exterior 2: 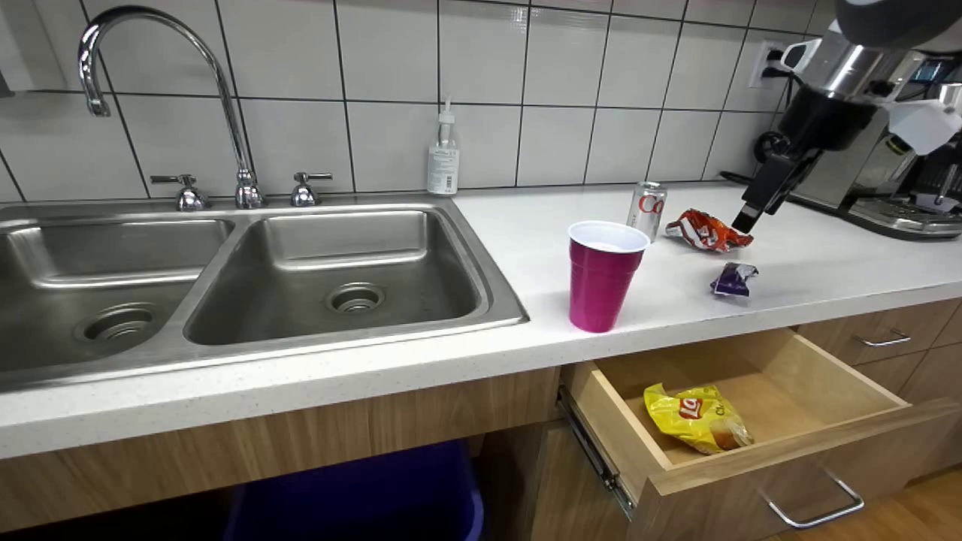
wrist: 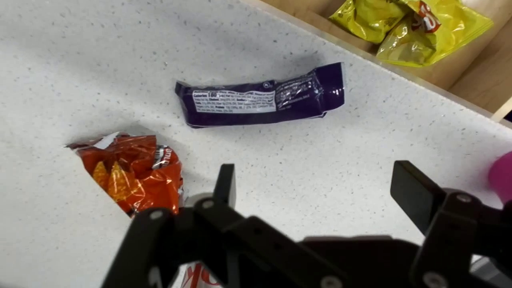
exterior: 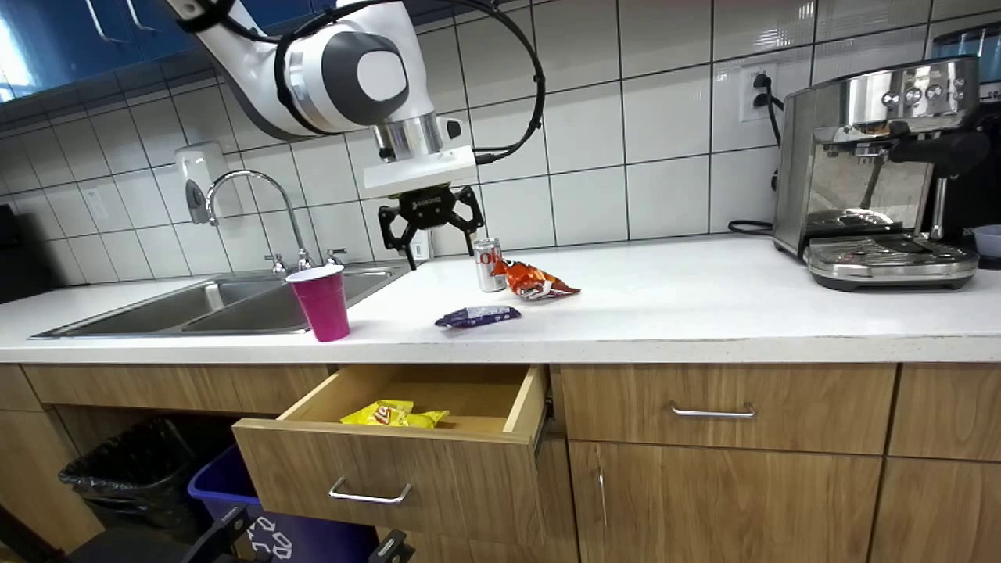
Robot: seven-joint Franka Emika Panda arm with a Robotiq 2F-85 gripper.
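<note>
My gripper (wrist: pixel 314 176) is open, with nothing between its fingers, and hangs above the white counter in both exterior views. In the wrist view a dark purple wrapped bar (wrist: pixel 256 100) lies on the counter beyond the fingertips, its printed label facing up. Beside the left finger lies a crumpled orange-red chip bag (wrist: pixel 132 172), partly hidden by the gripper. A silver and red soda can (exterior: pixel 488 266) stands upright next to that bag. Nearer the counter's front edge stands a magenta cup (exterior 2: pixel 601 282) with a white inside. The gripper touches none of these.
Below the counter a wooden drawer (exterior 2: pixel 819 458) is pulled out, with yellow chip packaging (exterior 2: pixel 695 421) inside. A double steel sink (exterior 2: pixel 511 312) with a tall faucet (exterior: pixel 293 219) lies beside the cup. An espresso machine (exterior: pixel 884 172) stands at the far end. A blue bin (exterior: pixel 313 536) sits underneath.
</note>
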